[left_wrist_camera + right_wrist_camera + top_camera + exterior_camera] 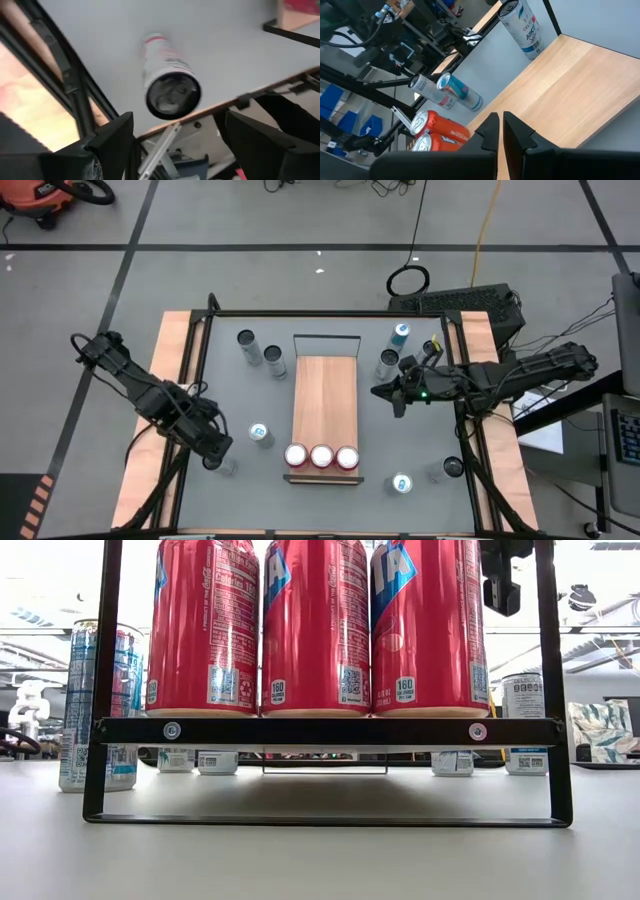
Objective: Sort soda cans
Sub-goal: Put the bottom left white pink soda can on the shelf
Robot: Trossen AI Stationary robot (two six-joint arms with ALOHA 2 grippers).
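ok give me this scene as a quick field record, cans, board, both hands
sorted: three red soda cans with silver tops in a row at one end of the wooden board
loose: silver-grey and slim blue cans standing on the grey table on both sides
left hand: open, above a silver-grey can with a dark top, not gripping
right hand: shut, empty, beside the board

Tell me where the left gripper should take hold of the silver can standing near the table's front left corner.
Best on the round side wall, about mid-height, with one finger on each side. The silver can stands upright, so its wall offers two opposite curved faces. The left gripper is above it with its fingers open wider than the can; coming down from there looks simplest, as no other can crowds it.
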